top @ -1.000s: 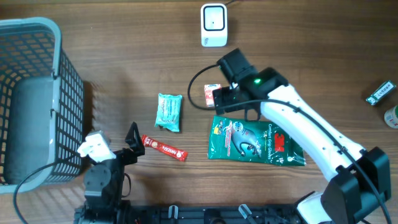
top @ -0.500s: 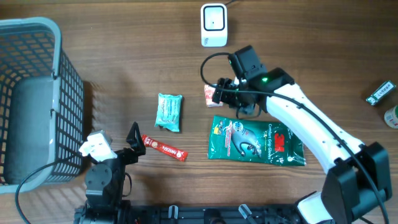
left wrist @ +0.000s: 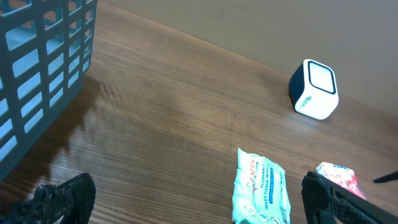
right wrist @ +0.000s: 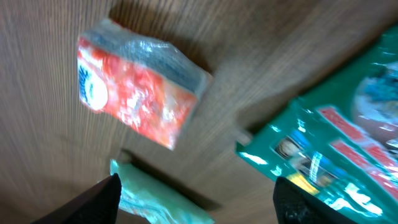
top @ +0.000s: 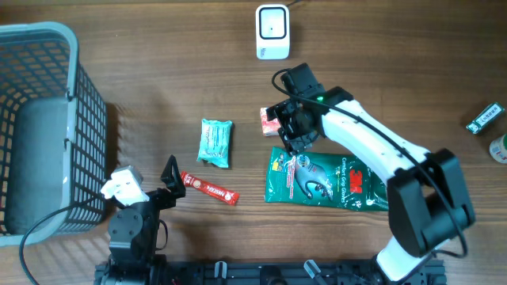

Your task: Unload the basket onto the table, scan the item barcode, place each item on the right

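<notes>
Several items lie on the wooden table: a small red-and-white packet [top: 268, 120] [right wrist: 137, 93], a large green package [top: 326, 181] [right wrist: 336, 137], a teal wipes pack [top: 215, 142] [left wrist: 261, 186] and a red stick sachet [top: 208, 188]. The white scanner [top: 272, 32] [left wrist: 314, 89] stands at the far edge. My right gripper [top: 290, 141] [right wrist: 199, 205] hovers open between the red packet and the green package, with part of the teal wipes pack in view between its fingers. My left gripper [top: 169, 176] [left wrist: 199, 205] rests open at the near edge, holding nothing.
A grey mesh basket [top: 47, 127] [left wrist: 37, 62] fills the left side. A small green-and-black item [top: 484, 118] and a round object [top: 499, 149] sit at the right edge. The right arm's cable loops beside the red packet.
My right gripper has turned from beside the red packet and now points toward the green package's top-left corner. Its jaws stand a little narrower than before. The left arm has not moved.
</notes>
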Robot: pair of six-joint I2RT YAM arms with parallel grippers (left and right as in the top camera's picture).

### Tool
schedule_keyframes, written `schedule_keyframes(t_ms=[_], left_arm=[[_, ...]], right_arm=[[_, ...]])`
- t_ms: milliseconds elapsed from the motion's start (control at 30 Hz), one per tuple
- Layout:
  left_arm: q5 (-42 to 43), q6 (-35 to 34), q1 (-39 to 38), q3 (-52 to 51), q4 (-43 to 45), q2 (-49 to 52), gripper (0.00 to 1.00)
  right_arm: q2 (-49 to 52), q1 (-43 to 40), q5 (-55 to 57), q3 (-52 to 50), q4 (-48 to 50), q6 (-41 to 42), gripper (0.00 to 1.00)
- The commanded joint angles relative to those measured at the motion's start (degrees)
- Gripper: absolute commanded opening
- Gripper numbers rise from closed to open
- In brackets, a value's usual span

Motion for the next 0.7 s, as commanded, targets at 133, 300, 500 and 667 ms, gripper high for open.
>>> schedule_keyframes(t_ms=[133, 300, 500, 667], left_arm=[[0.68, 0.09, -0.22, -0.28, 0.35, -0.09, 1.0], [0.68, 0.09, -0.22, -0.28, 0.35, -0.09, 1.0], [0.68, 0.09, -0.22, -0.28, 0.35, -0.09, 1.0], [0.68, 0.09, -0.22, -0.28, 0.35, -0.09, 1.0]], right_arm=[[6.19, 0.17, 0.57, -0.46, 2.97, 7.39, 0.73], [9.79, 0.17, 6.71, -0.46, 6.71, 9.9, 0.54], [9.86, 0.17, 10.19, -0.46, 7.34, 7.76, 0.18], [9.64, 0.17, 12.24, -0.37, 7.56, 0.59, 0.04]])
